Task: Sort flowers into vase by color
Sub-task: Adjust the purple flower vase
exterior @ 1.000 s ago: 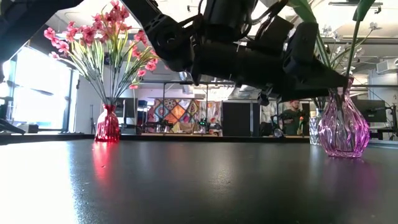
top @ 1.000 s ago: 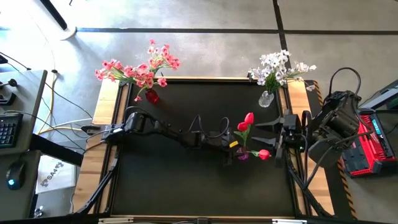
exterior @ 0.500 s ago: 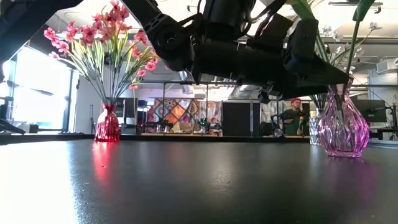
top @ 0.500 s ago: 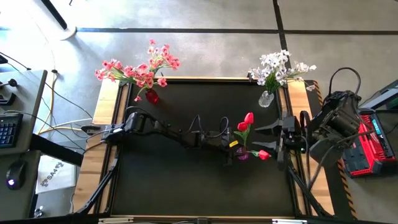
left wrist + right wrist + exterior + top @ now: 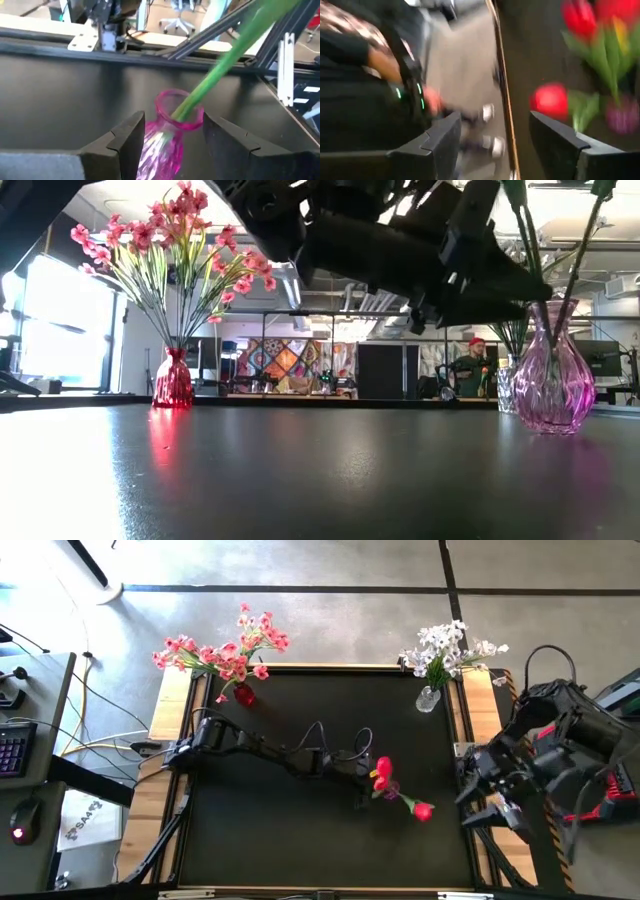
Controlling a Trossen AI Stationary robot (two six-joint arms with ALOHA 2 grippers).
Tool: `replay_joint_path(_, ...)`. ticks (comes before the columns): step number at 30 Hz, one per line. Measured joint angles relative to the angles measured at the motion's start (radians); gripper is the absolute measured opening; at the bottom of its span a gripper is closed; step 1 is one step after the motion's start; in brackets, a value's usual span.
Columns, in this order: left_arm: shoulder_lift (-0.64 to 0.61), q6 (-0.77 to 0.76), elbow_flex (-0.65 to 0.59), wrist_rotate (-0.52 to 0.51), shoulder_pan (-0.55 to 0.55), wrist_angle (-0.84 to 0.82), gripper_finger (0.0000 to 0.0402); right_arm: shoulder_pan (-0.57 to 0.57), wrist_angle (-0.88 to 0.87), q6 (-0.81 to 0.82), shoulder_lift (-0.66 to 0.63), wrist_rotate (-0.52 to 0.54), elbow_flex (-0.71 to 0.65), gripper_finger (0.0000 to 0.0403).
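Note:
A purple glass vase (image 5: 165, 145) stands on its base on the black table (image 5: 300, 840), right of the middle, with three red tulips (image 5: 381, 772) (image 5: 423, 810) whose green stems (image 5: 220, 60) lean in its mouth. My left gripper (image 5: 174, 125) reaches level from the table's left, open, one finger on either side of the vase's neck. My right gripper (image 5: 492, 135) is open and empty over the table's right edge (image 5: 475, 795), away from the tulips (image 5: 551, 100). Pink blossoms (image 5: 225, 650) stand in a red vase (image 5: 172, 380) at the far left. White blossoms (image 5: 445, 648) stand in a clear vase (image 5: 428, 698) at the far right. My left gripper's fingers come level at the purple vase's neck, one on each side. A gap shows between the glass and one finger (image 5: 225, 140). Whether the other finger (image 5: 127, 140) touches the glass I cannot tell. The vase stands upright on the table.
The table's near half is bare black mat. Wooden rails (image 5: 470, 740) border the table left and right. Cables (image 5: 330, 740) loop off my left arm. A person (image 5: 470, 370) stands far back in the room, and another shows blurred beyond the table's right edge (image 5: 375, 65).
My right gripper has drawn back from the tulips toward the table's right edge, turning as it went and staying open. The tulip heads have swung toward the near edge while the purple vase has stayed in place. My left hand has risen a little.

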Motion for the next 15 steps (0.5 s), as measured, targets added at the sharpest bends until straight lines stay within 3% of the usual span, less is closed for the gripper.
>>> replay_joint_path(3, -0.011, -0.01, 0.0, 0.011, 0.008, -0.013, 0.0188, 0.027, -0.147, 0.168, 0.017, -0.122, 0.0, 0.0207)
replay_joint_path(6, -0.022, -0.009, 0.0, 0.05, 0.017, -0.025, 0.0188, 0.053, -0.214, 0.231, 0.04, -0.177, -0.007, 0.0191)
replay_joint_path(10, -0.025, -0.009, 0.0, 0.076, 0.029, -0.021, 0.0188, 0.059, -0.207, 0.178, 0.043, -0.113, -0.071, 0.0171)
replay_joint_path(15, -0.025, -0.01, 0.0, 0.088, 0.03, -0.022, 0.0188, 0.058, -0.21, 0.216, 0.043, -0.111, -0.243, 0.0151)
